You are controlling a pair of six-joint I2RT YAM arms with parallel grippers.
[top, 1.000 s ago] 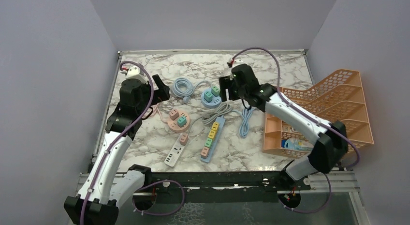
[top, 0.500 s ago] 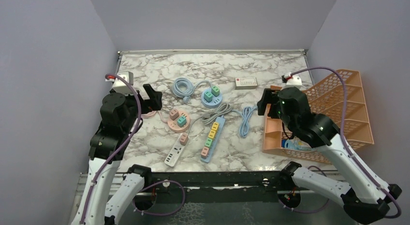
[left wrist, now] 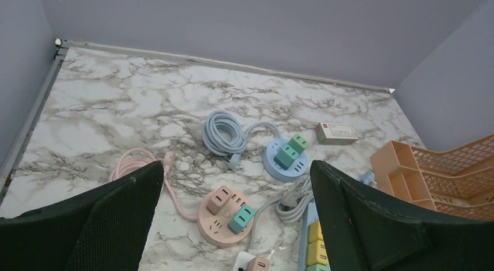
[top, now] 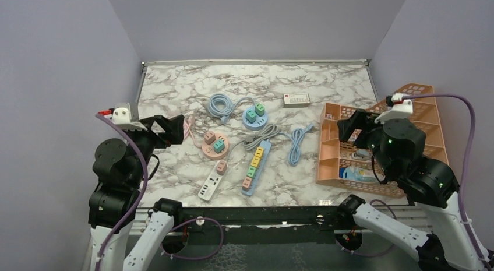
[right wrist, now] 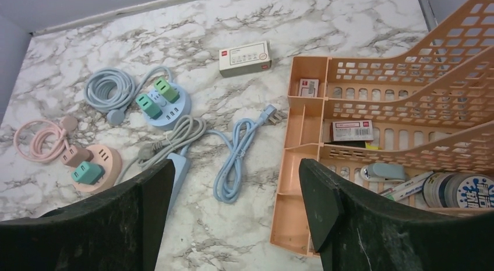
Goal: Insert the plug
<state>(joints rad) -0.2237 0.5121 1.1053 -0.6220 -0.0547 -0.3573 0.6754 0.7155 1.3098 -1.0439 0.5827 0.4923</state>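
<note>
- Underneath everything: marble-patterned table (top: 175,90), walled by plain grey panels on three sides.
- Right edge of table: orange slotted rack (top: 434,116). Its near compartments hold small stationery, among it a round tin and little boxes.
- Left gripper (left wrist: 236,172): raised over the table's left edge, fingers spread wide, nothing between them.
- Right gripper (right wrist: 236,166): raised over the near left part of the rack, fingers likewise spread wide, nothing held.
- Centre, near side: long blue power strip (top: 256,166), with a row of yellow, green and pink blocks seated along it. Grey cord (top: 259,136) bunched at its far end.
- Just left of that: white power strip (top: 208,188), lying at an angle, pink adapter (top: 221,166) at its far end.
- Just behind the white strip: round pink socket hub (top: 214,145) carrying one pink and one teal adapter. Its pink cord (left wrist: 137,163) is coiled beside it.
- Behind centre: round blue socket hub (top: 255,118) with two green adapters on top. Pale blue coil (top: 220,105) lies on its left.
- Between long strip and rack: loose blue cord (top: 297,144), folded in loops on bare marble.
- Plug (right wrist: 271,112): at the cord's far end, flat on the table near the rack's far left corner, in no socket, apart from both grippers.
- Far side, behind the plug: small white box (top: 296,99) with a red mark.
</note>
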